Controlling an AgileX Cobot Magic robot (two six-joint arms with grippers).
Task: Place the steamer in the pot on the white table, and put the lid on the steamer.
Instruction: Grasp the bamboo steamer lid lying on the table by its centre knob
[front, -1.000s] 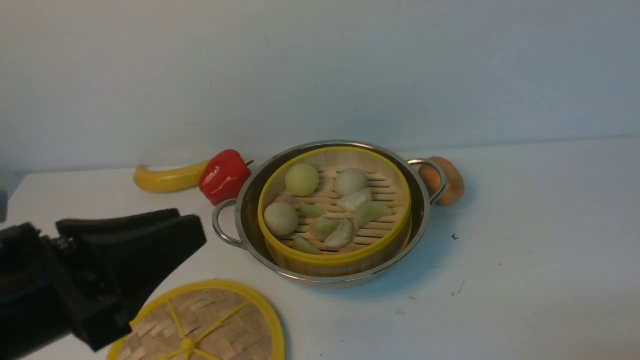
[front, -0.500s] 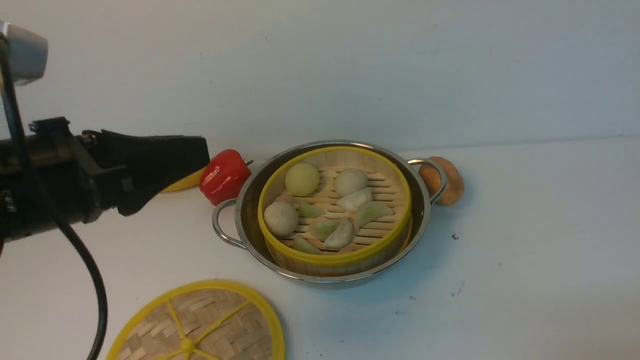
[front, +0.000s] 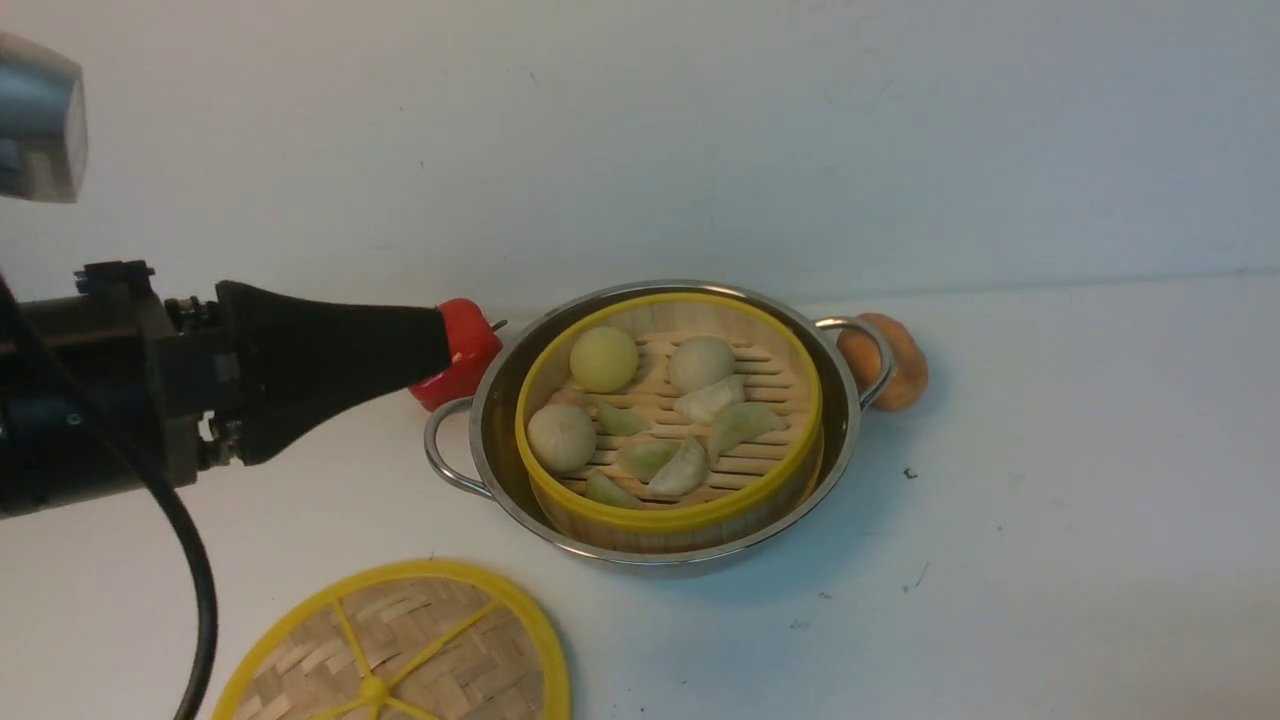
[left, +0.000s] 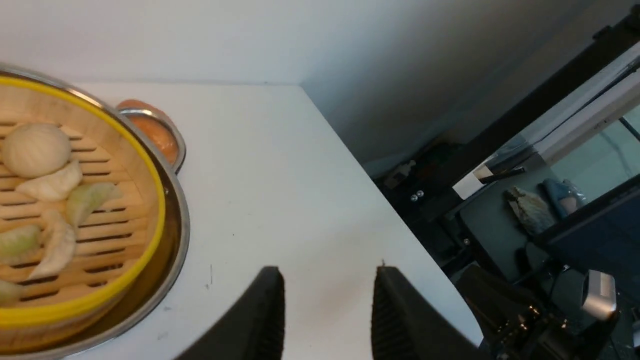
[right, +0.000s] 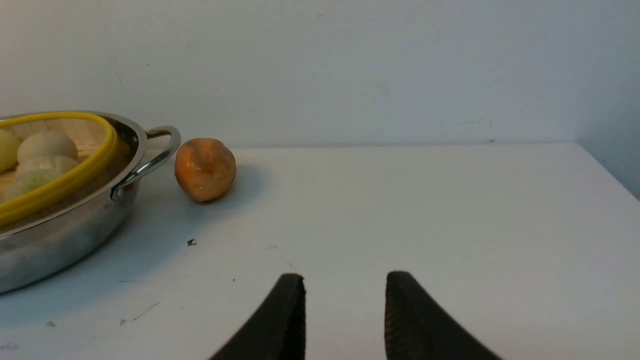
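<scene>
With the steamer (front: 680, 520) seated in the pot (front: 660, 562), the left claw (front: 432, 338), apart and empty, has lifted away from the lid (front: 420, 650) lying on the bench (front: 1050, 500), so lidding waits; the right claw (right: 345, 302) is apart too

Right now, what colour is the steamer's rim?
The steamer has a yellow rim; the front view shows it best.

White table (front: 1050, 450) bears pot (front: 660, 560), lid (front: 420, 650), pepper (front: 467, 352), orange fruit (front: 907, 365).

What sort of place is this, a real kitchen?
Probably a lab workbench, not a kitchen: a bare white table against a blank wall, a pot holding a steamer set directly on it, and dark gear past the table's edge.
</scene>
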